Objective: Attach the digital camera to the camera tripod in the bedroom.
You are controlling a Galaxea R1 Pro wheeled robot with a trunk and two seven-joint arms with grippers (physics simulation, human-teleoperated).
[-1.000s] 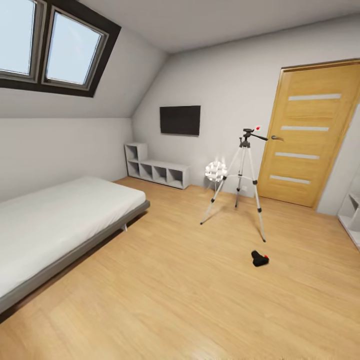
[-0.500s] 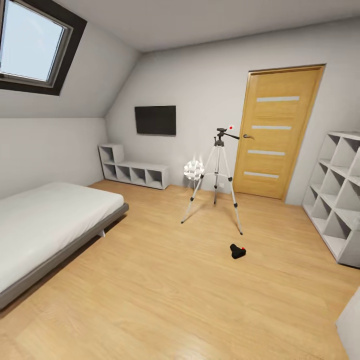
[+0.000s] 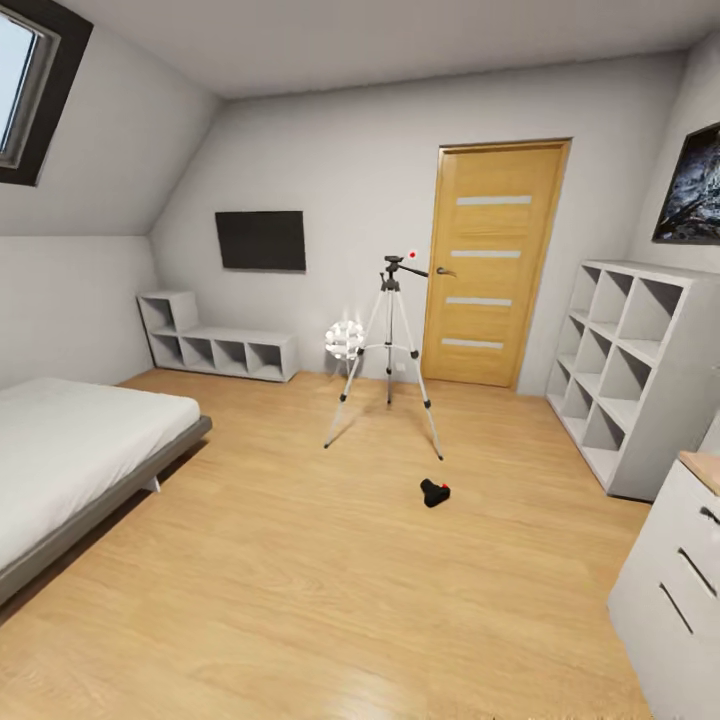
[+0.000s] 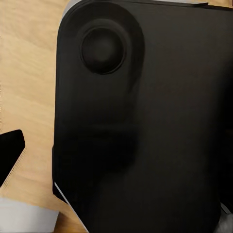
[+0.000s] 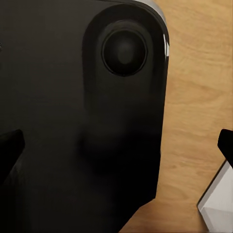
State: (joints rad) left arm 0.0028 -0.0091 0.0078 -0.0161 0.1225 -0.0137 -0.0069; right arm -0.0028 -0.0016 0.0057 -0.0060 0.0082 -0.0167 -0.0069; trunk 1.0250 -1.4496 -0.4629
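The digital camera [image 3: 434,492], small and black with a red dot, lies on the light wood floor of the bedroom, in front of the camera tripod [image 3: 389,355]. The tripod stands upright on three silver legs, its black head and pan handle at the top, near the oak door [image 3: 490,265]. In the wrist views each gripper hangs over the robot's black base [image 4: 145,121]. The right gripper [image 5: 116,145] is open, a dark fingertip [image 5: 9,148] at each side edge. One fingertip [image 4: 9,155] of the left gripper [image 4: 116,160] sits far to the side, so it is open too.
A bed [image 3: 70,460] lies at the left. Tall white cube shelves [image 3: 625,370] and a white dresser [image 3: 675,590] line the right wall. Low cube shelves [image 3: 215,345], a wall television [image 3: 261,240] and a white globe lamp [image 3: 345,340] are at the back.
The head camera has turned to the right, so the whole room has slid left in the picture. The tall shelves and the dresser have come into view. The camera and tripod have not moved.
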